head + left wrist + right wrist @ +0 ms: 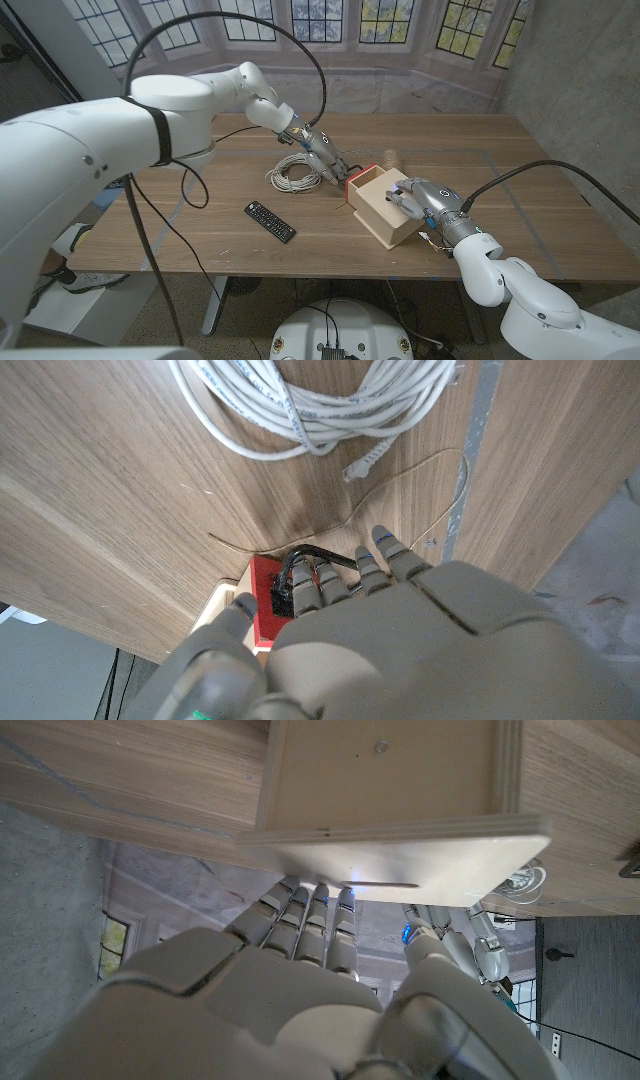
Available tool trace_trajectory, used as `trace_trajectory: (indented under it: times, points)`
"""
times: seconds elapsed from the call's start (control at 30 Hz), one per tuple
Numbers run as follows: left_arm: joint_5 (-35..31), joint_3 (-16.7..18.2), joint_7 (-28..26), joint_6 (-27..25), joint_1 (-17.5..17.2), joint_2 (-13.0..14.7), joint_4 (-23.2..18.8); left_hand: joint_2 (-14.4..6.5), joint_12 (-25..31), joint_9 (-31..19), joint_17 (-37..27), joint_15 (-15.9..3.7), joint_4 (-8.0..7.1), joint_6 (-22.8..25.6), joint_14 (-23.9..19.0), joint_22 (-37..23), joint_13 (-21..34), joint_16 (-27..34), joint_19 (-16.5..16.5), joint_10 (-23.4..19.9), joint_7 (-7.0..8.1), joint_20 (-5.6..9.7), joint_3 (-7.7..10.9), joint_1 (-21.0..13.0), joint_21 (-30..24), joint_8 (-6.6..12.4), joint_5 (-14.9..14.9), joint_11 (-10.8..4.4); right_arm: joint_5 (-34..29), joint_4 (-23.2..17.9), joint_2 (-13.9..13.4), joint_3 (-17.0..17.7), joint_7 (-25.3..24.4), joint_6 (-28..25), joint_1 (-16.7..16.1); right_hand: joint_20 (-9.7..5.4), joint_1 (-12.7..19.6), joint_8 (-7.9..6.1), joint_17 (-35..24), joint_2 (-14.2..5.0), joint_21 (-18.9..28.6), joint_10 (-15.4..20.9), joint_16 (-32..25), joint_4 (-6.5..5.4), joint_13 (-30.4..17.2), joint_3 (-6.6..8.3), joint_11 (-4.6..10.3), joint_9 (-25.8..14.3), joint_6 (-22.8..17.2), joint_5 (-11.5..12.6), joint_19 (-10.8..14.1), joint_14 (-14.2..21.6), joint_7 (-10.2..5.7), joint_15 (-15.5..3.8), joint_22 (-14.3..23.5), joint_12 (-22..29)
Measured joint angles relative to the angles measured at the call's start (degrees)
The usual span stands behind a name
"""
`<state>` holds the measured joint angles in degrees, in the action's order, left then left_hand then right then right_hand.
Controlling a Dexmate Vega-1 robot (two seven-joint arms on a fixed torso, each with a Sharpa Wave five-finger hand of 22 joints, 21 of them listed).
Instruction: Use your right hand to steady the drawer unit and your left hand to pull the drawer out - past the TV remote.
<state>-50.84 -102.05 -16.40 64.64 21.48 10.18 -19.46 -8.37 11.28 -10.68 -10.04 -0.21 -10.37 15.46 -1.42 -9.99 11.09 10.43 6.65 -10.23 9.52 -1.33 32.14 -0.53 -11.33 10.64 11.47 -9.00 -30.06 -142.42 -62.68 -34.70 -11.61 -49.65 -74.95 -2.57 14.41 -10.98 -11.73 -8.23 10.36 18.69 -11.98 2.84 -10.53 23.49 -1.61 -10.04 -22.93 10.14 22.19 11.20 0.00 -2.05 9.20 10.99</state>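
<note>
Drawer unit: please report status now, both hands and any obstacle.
Right hand rests on drawer unit. Left hand fingers at black handle on red drawer front. TV remote and white cable coil lie nearby.

a wooden table [480, 215] fills the room's centre; leaded bay windows [385, 20] glow at twelve o'clock, a grey concrete wall [575, 90] stands at three o'clock.

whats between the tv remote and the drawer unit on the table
Bare wood. In the head view, no object sits between the TV remote and the drawer unit; the coiled white cable lies farther back, beside the left hand.
</note>
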Motion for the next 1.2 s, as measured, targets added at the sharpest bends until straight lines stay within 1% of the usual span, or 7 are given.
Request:
trace_trajectory:
  times: [0.3, 0.4, 0.73, 0.97, 1.03, 1.13, 1.2]
  points:
    - [0.6, -0.1, 0.5, 0.4, 0.0, 0.7, 0.0, 0.0, 0.2, 0.0, 0.0, 0.0, 0.0, 0.0, 0.0, 0.0, 0.0, 0.0, 0.0, 0.0, 0.0, 0.0, 0.0, 0.0, 0.0, -0.01, 0.0, 0.0, 0.0, 0.3, 0.1, 0.3, -0.5, 0.4, -0.3, 0.0, 0.0, 0.0, 0.0, 0.0, 0.0, 0.0, 0.0, 0.0, 0.0, 0.0, 0.0, 0.0, 0.0, 0.0, 0.0, 0.0, 0.0, 0.0, 0.0, 0.0]
    - [0.6, -0.3, 0.7, 0.5, -0.1, 0.8, 0.0, 0.0, 0.2, 0.0, 0.0, 0.0, 0.0, 0.0, 0.0, 0.0, 0.0, 0.0, 0.0, -0.2, 0.0, 0.0, 0.0, 0.0, 0.0, -0.01, 0.0, 0.22, 0.0, 0.4, 0.4, 0.3, -0.8, 0.5, -0.5, 0.0, 0.0, 0.0, 0.0, 0.0, 0.0, 0.3, 0.0, 0.0, 0.0, 0.0, 0.31, 0.0, 0.0, 0.0, 0.0, 0.0, 0.0, 0.0, 0.0, 0.0]
    - [0.2, -0.6, 0.9, 1.0, -0.2, 1.3, -0.1, 0.0, 0.2, 0.0, 0.0, 0.0, -0.16, 0.0, 0.0, 0.0, 0.0, 0.0, 0.0, -0.3, 0.0, 0.0, -0.16, 0.0, 0.0, -0.01, 0.0, 0.31, -0.6, 0.4, 1.0, 0.1, -1.5, 0.5, -1.0, 0.0, 0.0, 0.0, 0.0, 0.0, 0.0, 0.3, 0.0, 0.0, 0.0, 0.0, 0.31, -0.2, -0.3, 0.0, 0.0, 0.3, 0.32, -0.3, 0.0, 0.0]
    - [-0.2, -0.7, 0.9, 1.8, 0.2, 1.6, -0.1, 0.0, 0.4, 0.0, 0.0, 0.0, -0.16, 0.0, 0.0, 0.0, 0.0, 0.0, 0.0, -0.3, 0.0, 0.0, -0.16, 0.0, 0.0, -0.06, 0.0, 0.31, -0.7, 0.4, 1.0, 0.3, -1.8, 0.7, -1.5, -0.01, 0.0, 0.0, 0.0, 0.0, 0.0, 0.3, 0.0, 0.0, 0.0, 0.0, 0.3, -0.2, -0.3, 0.0, 0.0, 0.3, 0.32, -0.3, 0.0, 0.0]
    - [-0.2, -0.7, 0.9, 1.8, 0.3, 1.6, 0.0, 0.0, 0.4, 0.0, 0.0, 0.01, -0.16, 0.0, 0.0, 0.0, 0.0, 0.0, 0.0, -0.3, 0.0, 0.0, -0.16, 0.0, 0.0, -0.06, 0.0, 0.31, -0.7, 0.4, 1.0, 0.3, -1.9, 0.8, -1.5, -0.21, 0.0, 0.0, 0.0, 0.0, 0.0, 0.6, 0.0, 0.0, 0.0, 0.0, 0.01, -0.2, -0.3, 0.0, 0.2, 0.3, 0.31, -0.3, 0.0, 0.0]
    - [-0.2, -0.8, 0.9, 1.8, 0.6, 1.8, 0.0, 0.0, 0.4, 0.0, 0.0, 0.01, -0.16, 0.0, 0.0, 0.0, 0.0, 0.0, 0.0, -0.3, 0.0, 0.0, -0.16, 0.0, 0.0, -0.06, 0.0, 0.31, -0.7, 0.4, 1.0, 0.3, -2.0, 1.2, -1.5, -0.21, 0.0, 0.0, 0.0, 0.0, 0.0, 0.6, 0.0, -0.01, 0.0, 0.0, 0.0, -0.2, -0.3, 0.0, 0.2, 0.3, 0.31, -0.3, 0.0, 0.0]
    - [-0.3, -0.9, 1.1, 3.0, 0.8, 1.8, 0.0, 0.0, 0.4, 0.0, 0.0, 0.01, -0.16, 0.0, 0.0, 0.0, 0.0, 0.0, 0.0, -0.3, 0.0, 0.0, -0.15, 0.0, 0.0, -0.06, 0.0, 0.3, -0.8, 0.5, 0.6, 0.6, -2.0, 1.5, -1.9, -0.21, 0.0, 0.0, 0.0, 0.0, 0.0, 0.6, 0.0, 0.0, 0.0, 0.0, 0.0, -0.2, -0.3, 0.0, 0.2, 0.3, 0.31, -0.3, 0.0, 0.0]
